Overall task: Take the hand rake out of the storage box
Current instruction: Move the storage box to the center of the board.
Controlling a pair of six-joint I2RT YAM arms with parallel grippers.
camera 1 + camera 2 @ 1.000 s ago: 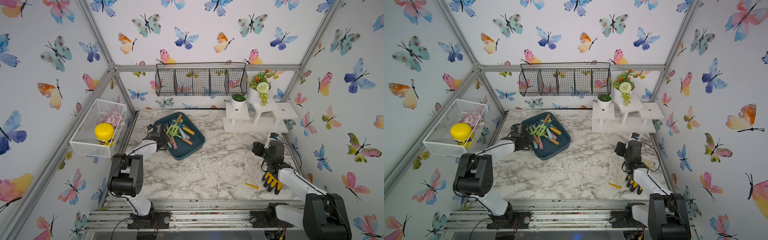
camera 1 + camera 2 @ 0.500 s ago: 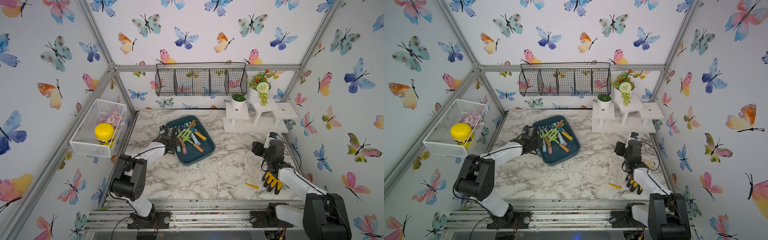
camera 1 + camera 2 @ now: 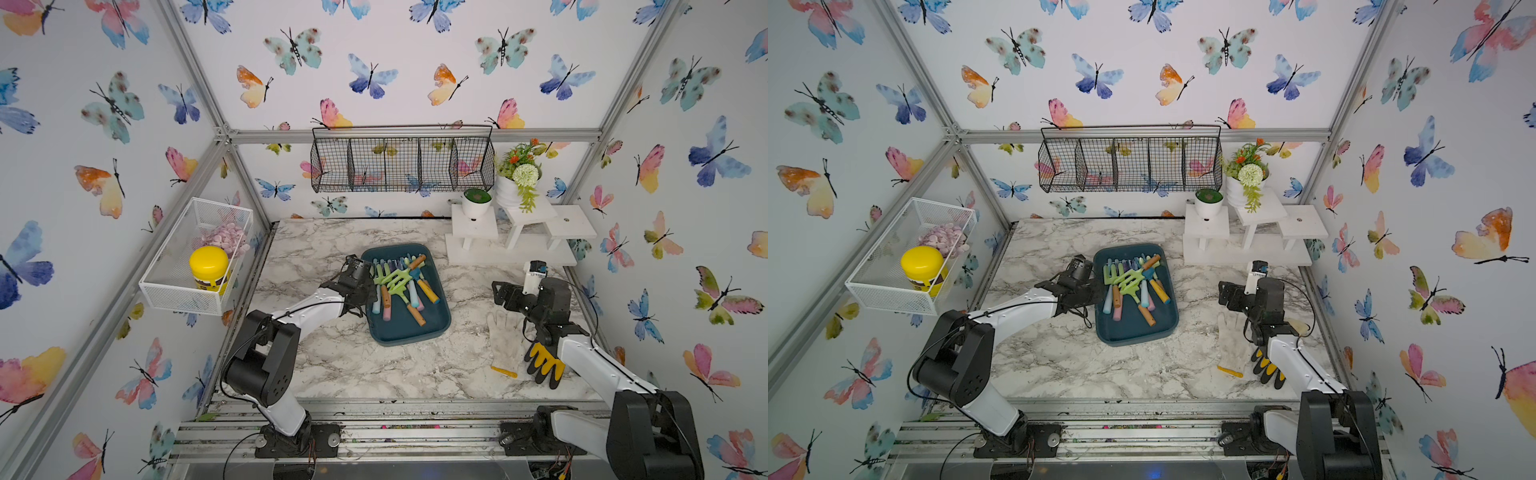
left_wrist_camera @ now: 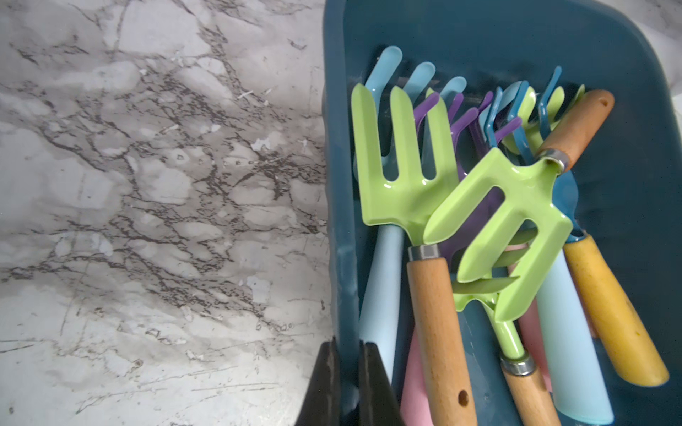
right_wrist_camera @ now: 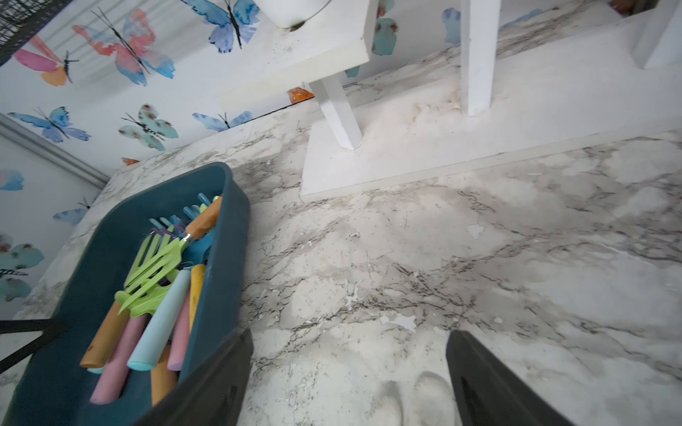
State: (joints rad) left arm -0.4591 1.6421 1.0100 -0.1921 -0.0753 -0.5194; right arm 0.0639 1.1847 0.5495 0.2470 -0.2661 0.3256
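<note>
The dark teal storage box (image 3: 415, 337) (image 3: 1136, 337) lies in the middle of the marble table, holding several hand tools with coloured handles. A lime-green hand rake (image 3: 400, 277) (image 4: 513, 221) with a wooden handle lies on top of the pile, beside a green fork (image 4: 398, 166). My left gripper (image 3: 368, 287) (image 4: 347, 365) is shut on the box's left wall, one finger inside and one outside. My right gripper (image 3: 500, 293) (image 5: 348, 335) hangs open and empty to the right of the box, low over the table.
A white glove (image 3: 505, 336), a black-and-yellow glove (image 3: 544, 365) and a small yellow piece (image 3: 503, 371) lie by the right arm. A white plant stand (image 3: 515, 239) stands at the back right. A black wire rack (image 3: 401, 164) and a white mesh basket (image 3: 195, 257) hang on the walls.
My left gripper has dragged the storage box to the right, from the back left toward the table's middle. The right gripper's jaws have spread wider; that arm stayed in place.
</note>
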